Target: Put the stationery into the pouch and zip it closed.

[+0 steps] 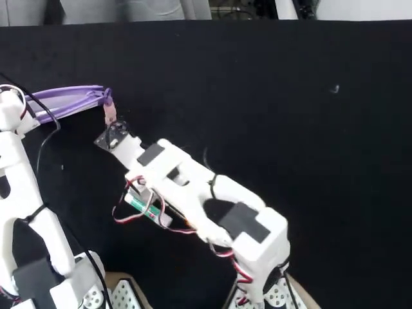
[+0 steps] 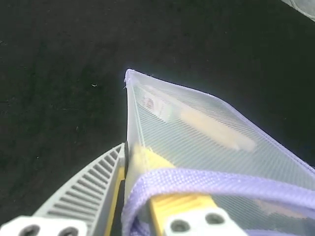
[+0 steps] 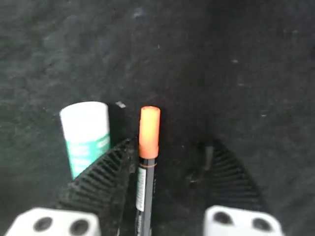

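Pouch (image 1: 64, 102) of clear mesh with a purple zip band sits at the left side of the black counter (image 1: 290, 96) in the high view, held up off the surface by the left arm (image 1: 19, 174). The left fingers (image 2: 115, 162) are closed on the pouch's edge just below the band (a yellow pad shows through the mesh on the other side of the fabric). Pale, blurred shapes lie inside the pouch, one of them long and stick-like. A pinkish zip pull (image 1: 109, 114) dangles at the end of the band nearest the right arm (image 1: 193, 193). Whether the zip is open or closed cannot be told.

The right fingers (image 3: 120, 157) are spread wide, low over the counter, with hold of nothing. An orange-capped pen (image 3: 147, 132) lies on the counter between them, close along one finger and well apart from the other. A glue stick (image 3: 86, 130), white with a green label, lies just outside that same finger, roughly parallel to the pen.

Seen from above, the right arm stretches from its base at the near edge toward the pouch, its far end just beside the zip pull. A strip of green and white, apparently the glue stick, peeps out beneath the arm among red wires.
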